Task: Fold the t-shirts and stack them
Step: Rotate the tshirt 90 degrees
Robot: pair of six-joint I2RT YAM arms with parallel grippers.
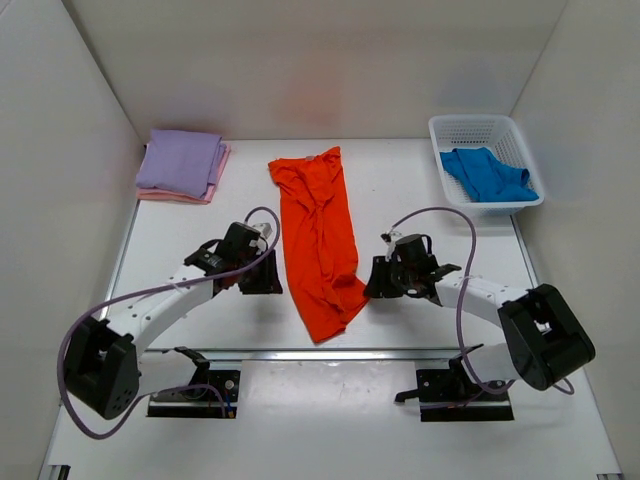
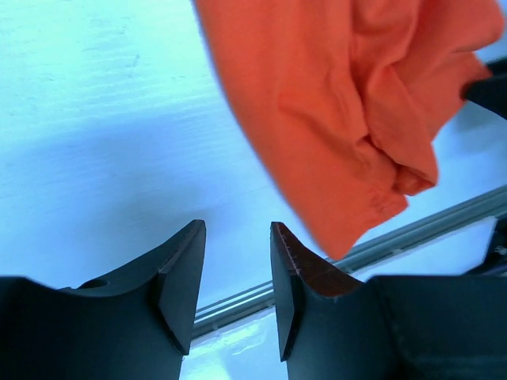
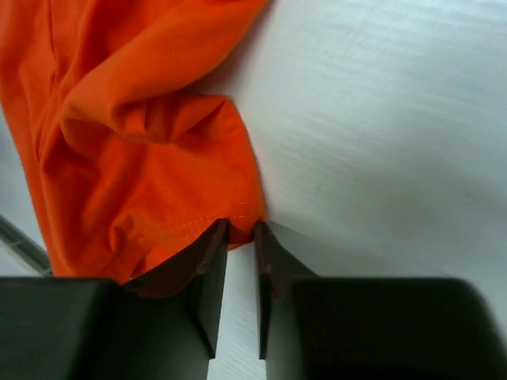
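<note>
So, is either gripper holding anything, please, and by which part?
The orange t-shirt is held. The left gripper stands open and the right gripper is nearly shut; the hem of the orange t-shirt is held in the right one's tips.

The white table point(image 1: 420, 190) carries an orange shirt point(image 1: 318, 240) stretched lengthwise across its middle, a folded pink shirt point(image 1: 185, 198) far left, and a white basket point(image 1: 480, 124) far right.

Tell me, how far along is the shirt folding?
Done: the lavender shirt lies folded on the pink shirt, back left. In hand: the orange shirt lies in a narrow strip between the open left gripper and the nearly shut right gripper, which grips its hem. To do: finish and stack it, then the blue shirt in the basket.
</note>
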